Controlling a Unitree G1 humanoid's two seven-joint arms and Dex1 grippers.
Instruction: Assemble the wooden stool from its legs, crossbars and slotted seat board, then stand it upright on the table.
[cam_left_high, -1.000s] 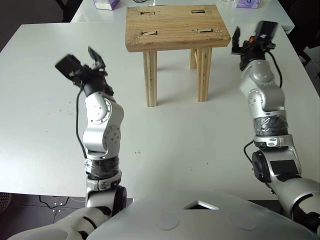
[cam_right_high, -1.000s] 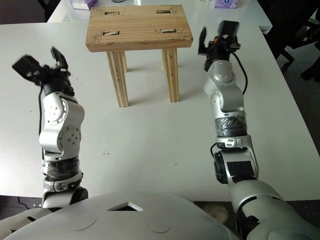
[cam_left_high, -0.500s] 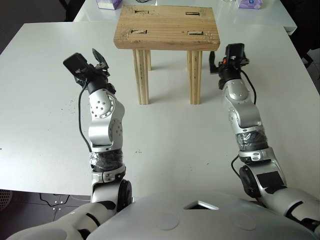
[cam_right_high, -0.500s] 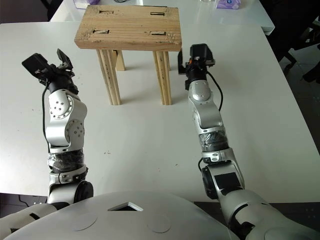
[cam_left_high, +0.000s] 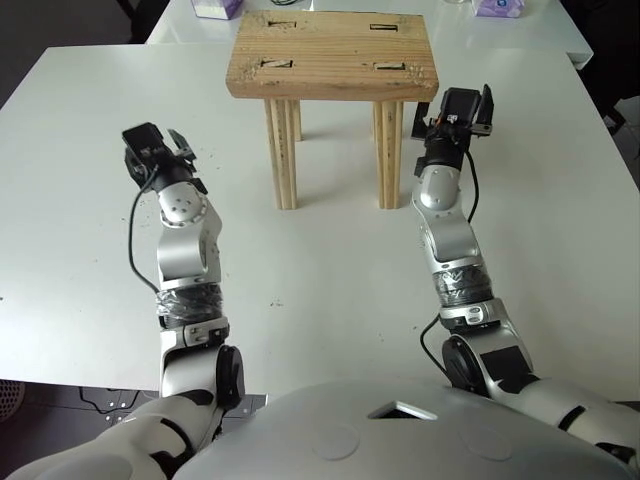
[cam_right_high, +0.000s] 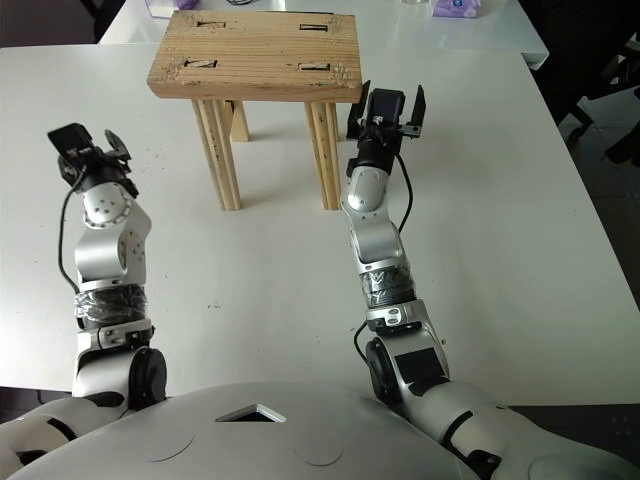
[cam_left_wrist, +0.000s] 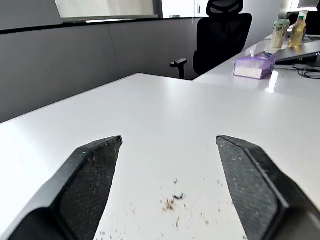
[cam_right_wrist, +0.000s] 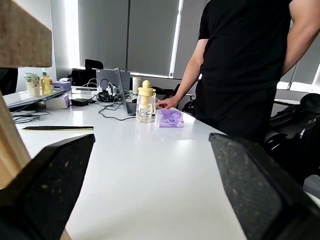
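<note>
Already the wooden stool (cam_left_high: 333, 55) stands upright on the table (cam_left_high: 330, 260), top centre of the frame, so I judge nothing needs holding: the left gripper (cam_left_wrist: 169, 141), mid-left, and the right gripper (cam_right_wrist: 151, 139), just right of the stool, hang with fingers apart.

The assembled wooden stool (cam_left_high: 333, 80) stands upright on the white tabletop (cam_left_high: 330, 260), toward the tabletop's far edge and about midway across its width. Its pale, rough-grained seat board (cam_right_high: 255, 50) lies level on top, cut with four small rectangular slots (cam_left_high: 275, 63), one near each corner. Two front legs (cam_left_high: 283, 150) drop straight to the tabletop, each looking like a pair of slats set side by side. A rear leg (cam_right_high: 240, 120) shows behind them.
</note>
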